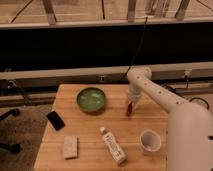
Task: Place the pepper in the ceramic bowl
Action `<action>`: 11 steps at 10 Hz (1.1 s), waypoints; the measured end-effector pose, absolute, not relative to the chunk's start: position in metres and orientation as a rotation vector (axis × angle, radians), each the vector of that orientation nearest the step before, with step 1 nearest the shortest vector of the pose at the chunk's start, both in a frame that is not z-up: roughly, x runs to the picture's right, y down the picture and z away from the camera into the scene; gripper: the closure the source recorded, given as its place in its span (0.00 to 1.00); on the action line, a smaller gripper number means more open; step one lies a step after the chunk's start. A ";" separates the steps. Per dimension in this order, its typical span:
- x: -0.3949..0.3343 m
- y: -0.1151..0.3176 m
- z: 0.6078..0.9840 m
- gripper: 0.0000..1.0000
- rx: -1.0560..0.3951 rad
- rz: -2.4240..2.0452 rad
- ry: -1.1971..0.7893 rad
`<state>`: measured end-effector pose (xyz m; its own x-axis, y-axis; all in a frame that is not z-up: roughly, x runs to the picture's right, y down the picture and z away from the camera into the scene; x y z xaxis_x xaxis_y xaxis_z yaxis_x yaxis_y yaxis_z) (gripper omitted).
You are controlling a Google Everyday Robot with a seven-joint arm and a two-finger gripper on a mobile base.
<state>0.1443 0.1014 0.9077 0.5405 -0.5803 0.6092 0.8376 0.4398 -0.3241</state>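
Observation:
The green ceramic bowl (91, 99) sits on the wooden table (85, 155), left of centre towards the back. My gripper (130, 104) points down to the right of the bowl, about a bowl's width from its rim. It is shut on the small dark red pepper (129, 110), which hangs from its tip just above the table top. The white arm reaches in from the lower right.
A white cup (149, 141) stands at the front right. A white bottle (112, 145) lies at the front centre. A pale sponge (70, 146) lies at the front left, and a black phone (55, 120) lies near the left edge.

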 end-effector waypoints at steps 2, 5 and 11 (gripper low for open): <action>0.111 0.098 0.896 1.00 -0.642 -0.965 -0.461; 0.040 0.089 0.883 1.00 -0.618 -1.059 -0.494; -0.036 0.036 0.881 1.00 -0.583 -1.189 -0.490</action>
